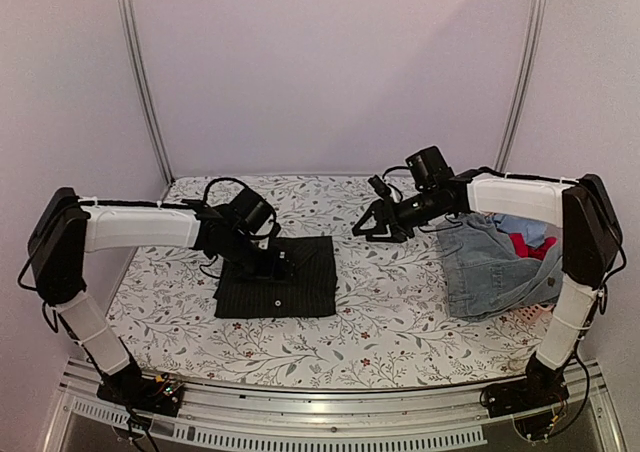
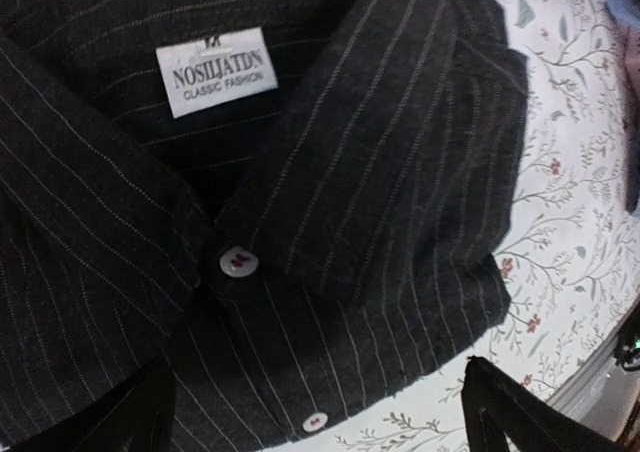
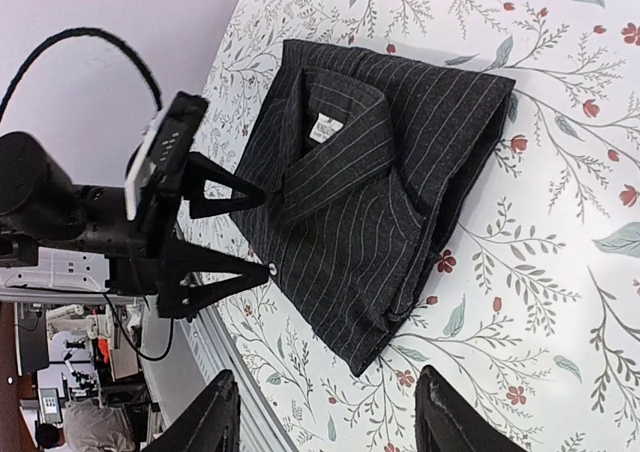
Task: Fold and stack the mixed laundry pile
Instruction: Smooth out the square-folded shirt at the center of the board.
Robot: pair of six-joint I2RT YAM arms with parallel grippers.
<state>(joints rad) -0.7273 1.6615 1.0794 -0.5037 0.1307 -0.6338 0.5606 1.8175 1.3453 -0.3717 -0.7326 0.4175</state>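
Shirt (image 1: 295, 290) left on table (image 1: 390, 307); garment pile (image 1: 490, 267) right, well apart.

The table (image 1: 330, 347) has a white surface printed with grey leafy stems and small red flowers. It stands inside a plain, pale lilac-white enclosure, with the back wall (image 1: 330, 62) rising directly behind the table's far edge and matching side walls to its left and right. Two bare metal uprights, the left pole (image 1: 145, 82) and the right pole (image 1: 525, 72), rise from the table's far corners and lean outward toward the top, an aluminium rail (image 1: 330, 407) runs along the table's near edge, and the lighting is soft and even.
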